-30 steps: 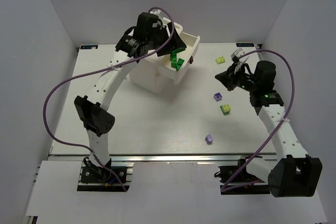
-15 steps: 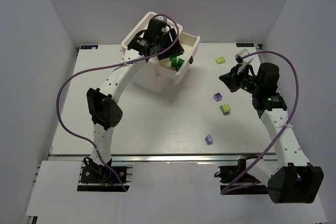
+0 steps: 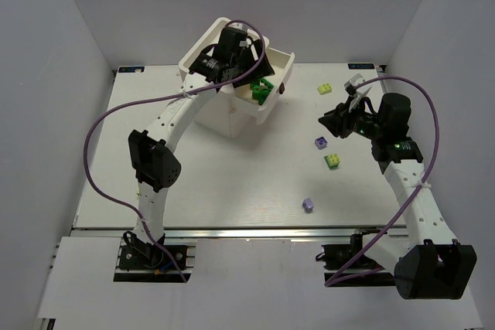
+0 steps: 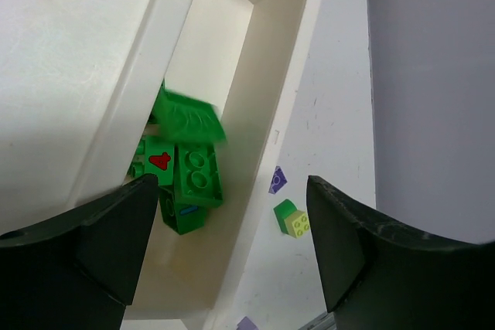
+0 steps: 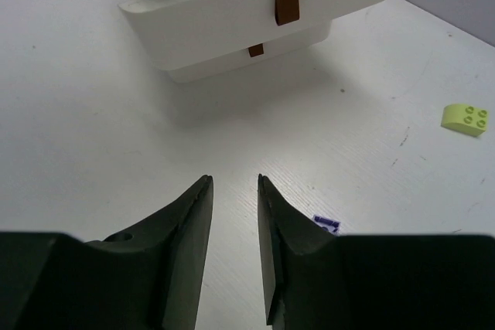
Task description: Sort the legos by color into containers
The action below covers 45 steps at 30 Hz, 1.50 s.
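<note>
Left gripper (image 4: 232, 241): jaws wide apart, empty, over the pulled-out top drawer (image 4: 271, 75) of the cabinet (image 3: 220, 117), far left.
Right gripper (image 5: 232, 191): jaws parted by a narrow gap, empty, well above the table (image 3: 193, 183), right side.
Green legos (image 4: 193, 183): studded, heaped in that drawer, one blurred above them, one on the table.
Yellow-green legos (image 3: 326, 88) and purple legos (image 3: 321, 142): scattered on the table, right.

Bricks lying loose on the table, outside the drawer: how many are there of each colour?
Yellow-green bricks: 2
Purple bricks: 2
Green bricks: 1
Total loose: 5
The other green bricks are not counted. They are piled in the open drawer, too close together to count.
</note>
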Motion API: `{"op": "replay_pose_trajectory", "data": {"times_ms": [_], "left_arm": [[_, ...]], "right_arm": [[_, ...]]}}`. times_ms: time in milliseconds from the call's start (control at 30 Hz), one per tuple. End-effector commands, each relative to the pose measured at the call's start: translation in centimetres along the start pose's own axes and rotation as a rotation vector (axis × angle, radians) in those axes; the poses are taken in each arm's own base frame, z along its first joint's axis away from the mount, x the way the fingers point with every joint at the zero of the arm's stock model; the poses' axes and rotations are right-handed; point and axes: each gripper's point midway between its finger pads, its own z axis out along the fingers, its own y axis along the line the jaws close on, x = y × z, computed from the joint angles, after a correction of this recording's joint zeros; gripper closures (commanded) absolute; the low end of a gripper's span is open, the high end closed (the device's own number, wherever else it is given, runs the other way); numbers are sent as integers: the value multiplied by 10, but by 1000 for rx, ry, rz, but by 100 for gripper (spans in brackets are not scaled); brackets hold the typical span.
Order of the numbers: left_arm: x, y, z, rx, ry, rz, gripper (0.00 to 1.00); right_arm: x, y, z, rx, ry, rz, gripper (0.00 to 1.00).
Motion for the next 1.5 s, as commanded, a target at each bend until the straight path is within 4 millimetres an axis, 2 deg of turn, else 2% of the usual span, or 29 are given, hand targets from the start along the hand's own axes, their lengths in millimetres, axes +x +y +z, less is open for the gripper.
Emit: {"op": "replay_pose_trajectory", "data": {"times_ms": [0,100,167,200,233,267,333,400,433,467,533,567,600,633,667,700,767,800,833,867,900,967,1000,1033,1100,1167,1267,1300,1467], "left_arm": [[-28,-32,-34,89,-89,10,13],[-34,-41,-41,126,-106,10,21],[-39,-53,-52,181,-115,14,46],[-44,-60,-56,212,-133,21,59],[-44,-68,-61,250,-127,30,70],[-49,-75,-72,280,-144,47,87],[-50,-84,-85,328,-148,75,94],[-49,-85,-104,349,-166,112,96],[-35,-76,-100,342,-132,135,95],[-41,-82,-124,373,-176,151,90],[-36,-76,-139,368,-189,173,85],[-22,-62,-134,340,-162,178,80],[-24,-63,-163,354,-201,187,61],[-20,-58,-170,349,-205,190,50],[-3,-41,-164,315,-182,181,40],[-4,-42,-194,344,-225,184,25],[7,-32,-205,347,-236,166,18],[25,-16,-200,320,-206,152,16],[29,-14,-215,336,-223,130,14],[34,-9,-217,334,-224,117,14],[51,5,-208,307,-188,97,14],[61,10,-215,321,-185,61,13],[66,12,-215,325,-174,48,13],[79,21,-208,314,-144,27,13],[82,22,-211,330,-152,14,13],[89,26,-207,326,-139,6,13],[93,29,-203,315,-121,9,13],[94,30,-203,313,-119,8,13],[107,38,-198,308,-90,-14,13]], "right_arm": [[-17,7,-2,-48,-28,-31,64],[-19,3,0,-39,-24,-9,63],[-18,-3,2,-14,-16,24,74],[-20,-8,2,18,-13,61,82],[-20,-14,4,45,-8,90,98],[-17,-17,5,60,6,117,100],[-15,-28,9,98,27,167,100],[-11,-32,13,102,64,188,100],[-7,-35,15,112,79,197,100],[1,-38,15,127,110,213,100],[17,-47,19,148,175,206,100],[26,-50,19,154,209,197,100],[44,-51,16,156,283,203,90],[52,-53,13,152,322,149,79],[62,-55,10,157,362,139,69],[80,-50,5,145,436,157,52],[96,-49,0,138,503,143,45],[106,-52,-4,161,545,144,37],[113,-54,-5,181,567,142,37],[125,-59,-10,229,602,157,28],[131,-62,-10,253,620,166,19],[144,-66,-12,279,665,169,18],[154,-66,-12,274,698,185,13],[159,-68,-13,285,715,192,12],[174,-68,-12,281,760,213,11],[178,-72,-8,293,758,209,12],[190,-74,-6,290,787,216,22],[197,-74,-4,284,807,223,29],[209,-69,0,251,832,246,43]]}}
